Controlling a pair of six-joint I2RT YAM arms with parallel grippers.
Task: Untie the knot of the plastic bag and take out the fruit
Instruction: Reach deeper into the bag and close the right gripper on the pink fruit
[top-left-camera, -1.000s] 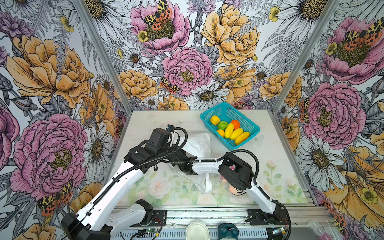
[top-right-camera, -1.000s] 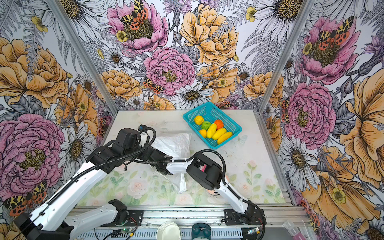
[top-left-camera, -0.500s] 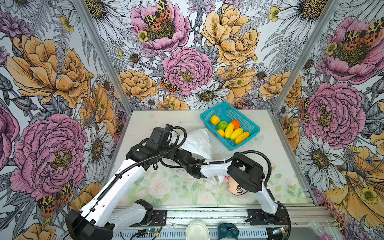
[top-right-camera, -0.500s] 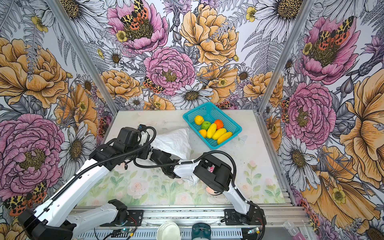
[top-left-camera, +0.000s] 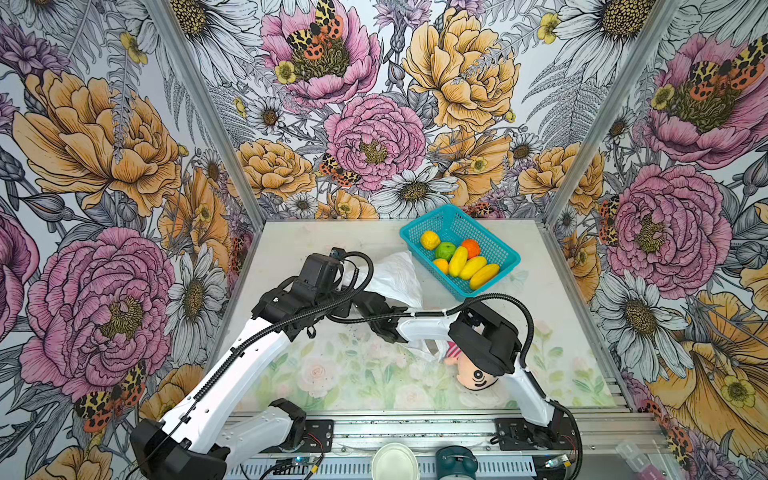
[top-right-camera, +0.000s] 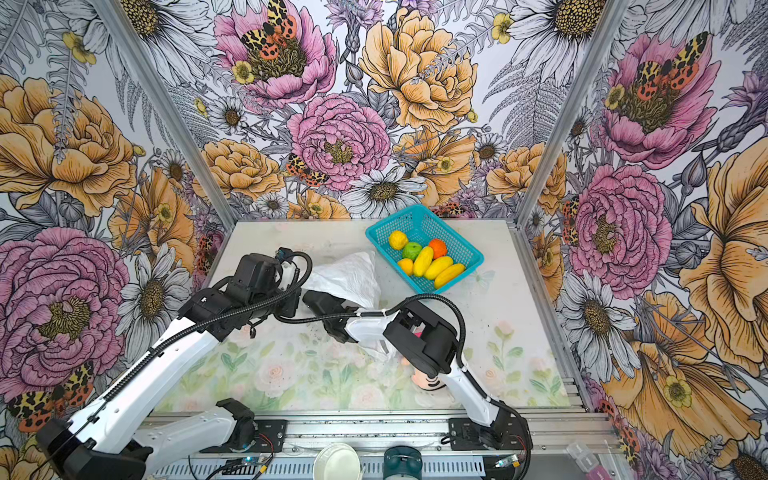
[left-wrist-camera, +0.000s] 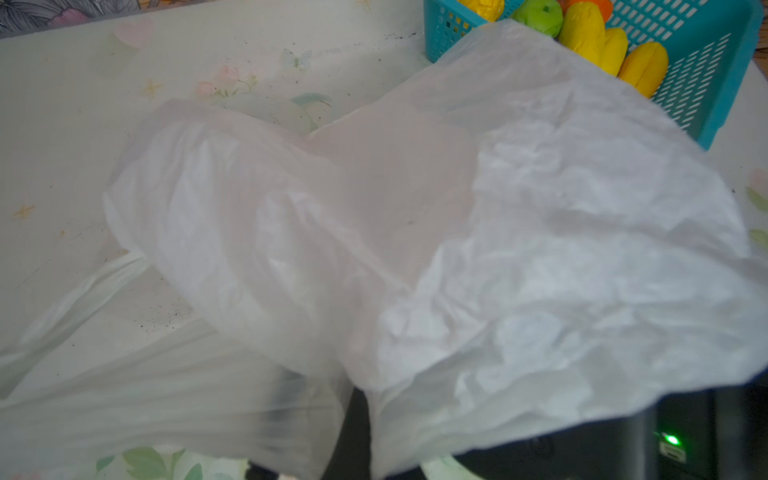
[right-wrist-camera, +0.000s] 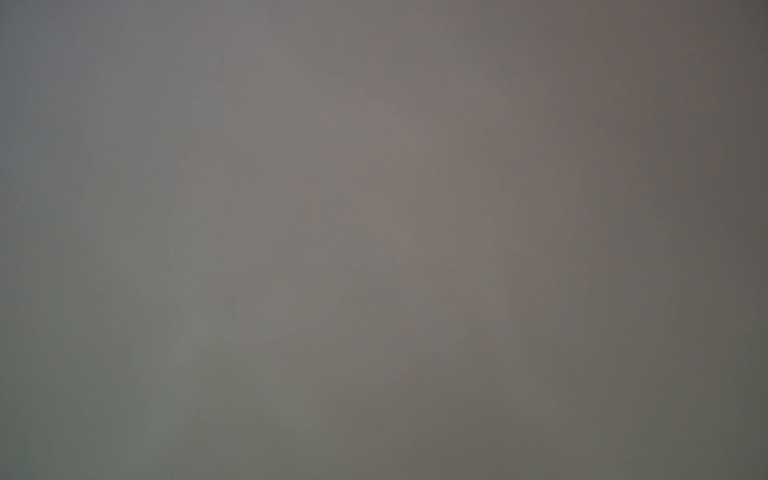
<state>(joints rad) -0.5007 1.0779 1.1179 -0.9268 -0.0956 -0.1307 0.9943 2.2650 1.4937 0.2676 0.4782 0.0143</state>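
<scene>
The white plastic bag (top-left-camera: 395, 274) (top-right-camera: 349, 278) lies crumpled mid-table, just left of the teal basket. My left gripper (left-wrist-camera: 353, 432) is shut on its film, which drapes over the jaws and fills the left wrist view (left-wrist-camera: 498, 208). My right gripper (top-left-camera: 369, 303) (top-right-camera: 322, 300) reaches from the right in under the bag's near edge; its fingertips are hidden, and the right wrist view is blank grey. A loose strip of the bag (top-left-camera: 424, 347) trails under the right forearm. Several fruit (top-left-camera: 459, 261) (top-right-camera: 424, 261) (left-wrist-camera: 582, 29) sit in the basket. The knot is hidden.
The teal basket (top-left-camera: 505, 255) (top-right-camera: 469, 253) stands at the back right. A plush doll (top-left-camera: 473, 376) lies under the right arm's elbow near the front. Flowered walls close three sides. A white cup or bowl and a teal object (top-left-camera: 456, 463) sit below the front rail.
The right forearm has swung in toward the bag and its elbow has shifted right over the doll. The bag's loose strip has been drawn back under that arm. The left arm barely moved.
</scene>
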